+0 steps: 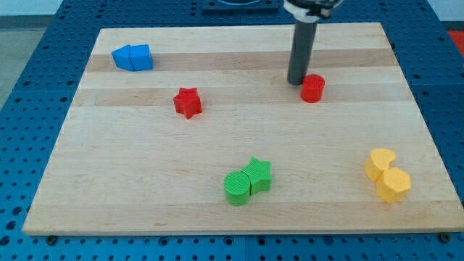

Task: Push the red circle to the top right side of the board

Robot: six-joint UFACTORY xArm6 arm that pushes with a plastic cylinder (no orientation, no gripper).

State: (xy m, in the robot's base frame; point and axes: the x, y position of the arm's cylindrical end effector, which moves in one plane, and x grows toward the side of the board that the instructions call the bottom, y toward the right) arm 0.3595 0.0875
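my tip (296, 81) has no pincer, just a bare rod, so nothing opens, closes or grips; it sits touching or just beside the red circle (312, 88), on its upper-left; circle is right of centre in the board's (217, 156) upper half; I'd swing to its lower-left, then push up-right through centre, else it slips sideways; actual contact is hard to call; rod's upper end is cut off at view's top.

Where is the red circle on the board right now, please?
The red circle sits in the view's upper right part of the board, with my tip just at its left; the red star lies well to its left.
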